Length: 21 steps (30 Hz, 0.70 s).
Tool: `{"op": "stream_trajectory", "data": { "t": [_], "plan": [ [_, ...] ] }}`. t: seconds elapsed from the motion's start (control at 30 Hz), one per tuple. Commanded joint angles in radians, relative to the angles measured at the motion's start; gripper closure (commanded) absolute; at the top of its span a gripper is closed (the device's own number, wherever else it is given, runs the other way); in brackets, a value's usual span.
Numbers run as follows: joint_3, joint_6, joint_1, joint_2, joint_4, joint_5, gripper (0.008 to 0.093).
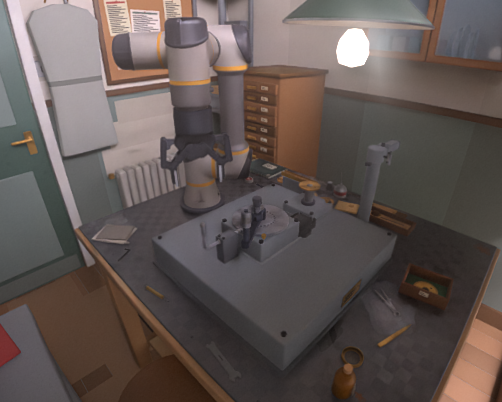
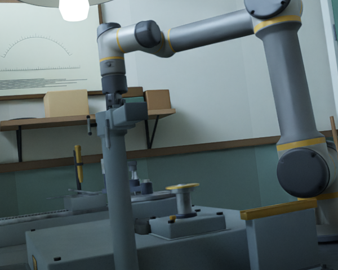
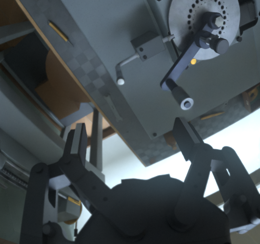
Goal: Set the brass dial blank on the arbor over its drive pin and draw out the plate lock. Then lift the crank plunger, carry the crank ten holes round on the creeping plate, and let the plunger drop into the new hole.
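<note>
The plate lock (image 1: 206, 241) (image 3: 135, 56) is a bent grey rod with a white knob. It sticks out of a small block left of the index plate. The round plate (image 1: 278, 220) (image 3: 204, 20) carries rings of holes. The dark crank (image 1: 248, 225) (image 3: 184, 59) lies across it, with its knurled plunger (image 3: 219, 44) near the hub. The brass dial blank (image 1: 309, 186) (image 2: 182, 186) sits on top of the arbor at the rear of the grey base. My gripper (image 1: 195, 165) (image 3: 131, 136) hangs high above the base's left rear, well clear of the lock. It is open and holds nothing.
The grey machine base (image 1: 278, 270) fills the middle of the bench. A tall grey post (image 1: 373, 180) (image 2: 117, 189) stands at its right rear. A tray with a brass disc (image 1: 426, 287), a bottle (image 1: 344, 381), a spanner (image 1: 224, 361) and small tools lie around it.
</note>
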Motion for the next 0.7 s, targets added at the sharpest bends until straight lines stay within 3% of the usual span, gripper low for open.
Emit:
{"op": "stream_trajectory", "data": {
  "t": [0.0,0.67],
  "plan": [
    [0.0,0.035,0.0,-0.001,0.0,0.0,0.0084],
    [-0.001,0.998,0.0,-0.001,0.0,0.0,0.0084]
  ]
}}
